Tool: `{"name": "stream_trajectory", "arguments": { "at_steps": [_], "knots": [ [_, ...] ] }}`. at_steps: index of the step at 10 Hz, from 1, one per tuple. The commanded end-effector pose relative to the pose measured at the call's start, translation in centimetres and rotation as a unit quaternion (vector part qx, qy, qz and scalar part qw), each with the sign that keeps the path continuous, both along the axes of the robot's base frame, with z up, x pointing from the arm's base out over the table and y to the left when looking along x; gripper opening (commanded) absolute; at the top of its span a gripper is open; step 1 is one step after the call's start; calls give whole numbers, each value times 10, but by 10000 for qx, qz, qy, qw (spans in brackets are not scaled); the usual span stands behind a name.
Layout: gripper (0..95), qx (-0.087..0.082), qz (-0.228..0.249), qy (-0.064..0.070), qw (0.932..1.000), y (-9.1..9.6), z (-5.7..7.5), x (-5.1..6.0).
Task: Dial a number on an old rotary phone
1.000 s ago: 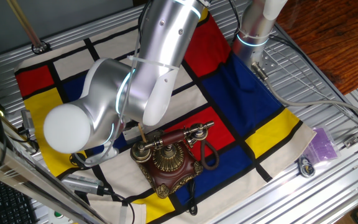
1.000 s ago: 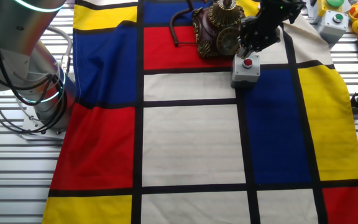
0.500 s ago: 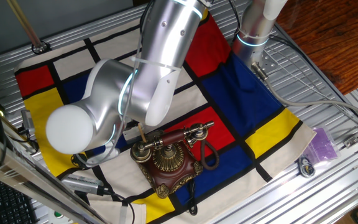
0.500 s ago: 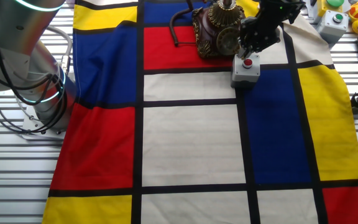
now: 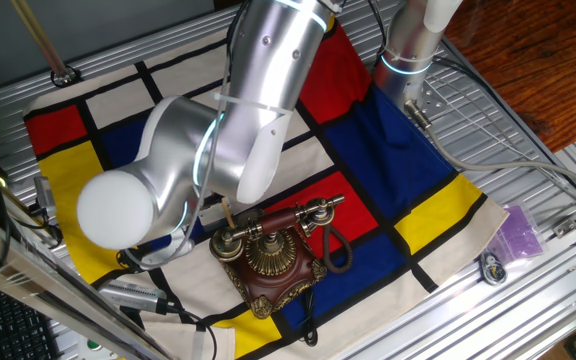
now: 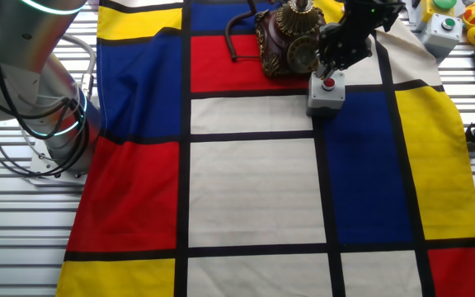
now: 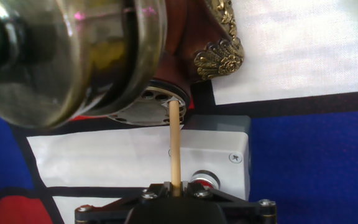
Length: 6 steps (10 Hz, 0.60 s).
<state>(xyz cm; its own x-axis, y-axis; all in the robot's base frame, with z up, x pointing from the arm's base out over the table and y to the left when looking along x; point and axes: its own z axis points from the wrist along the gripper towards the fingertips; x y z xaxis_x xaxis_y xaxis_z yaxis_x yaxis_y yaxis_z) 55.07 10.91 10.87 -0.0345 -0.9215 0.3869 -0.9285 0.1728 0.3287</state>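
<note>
The old rotary phone (image 5: pixel 268 255) stands on the red patch of the checked cloth, its brass-ended handset lying across the cradle. In the other fixed view the phone (image 6: pixel 287 37) is at the top edge, with my black gripper (image 6: pixel 349 37) just to its right. My gripper (image 7: pixel 174 186) is shut on a thin wooden stick (image 7: pixel 174 146). The stick's tip rests in a finger hole at the lower rim of the brass dial (image 7: pixel 151 106). A blurred brass handset end (image 7: pixel 61 56) fills the upper left of the hand view. The large silver arm hides the gripper in one fixed view, where only the stick (image 5: pixel 227 213) shows.
A small grey box with a red button (image 6: pixel 326 91) sits on the cloth right below my gripper, and this same box (image 7: pixel 219 158) lies just behind the stick. The arm's base (image 6: pixel 48 107) stands at the left edge. Other button boxes (image 6: pixel 444 21) sit at the far right.
The arm's elbow has shifted very slightly in one fixed view. The stick tip, the phone and the grey box have stayed where they were.
</note>
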Motion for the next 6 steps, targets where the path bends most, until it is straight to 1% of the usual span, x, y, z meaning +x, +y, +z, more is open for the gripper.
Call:
{"name": "stream_trajectory", "arguments": {
  "at_steps": [1,6],
  "knots": [
    [0,-2,41,-17,10000,-1,0,-1],
    [0,-50,195,-67,9998,-2,-1,0]
  ]
}}
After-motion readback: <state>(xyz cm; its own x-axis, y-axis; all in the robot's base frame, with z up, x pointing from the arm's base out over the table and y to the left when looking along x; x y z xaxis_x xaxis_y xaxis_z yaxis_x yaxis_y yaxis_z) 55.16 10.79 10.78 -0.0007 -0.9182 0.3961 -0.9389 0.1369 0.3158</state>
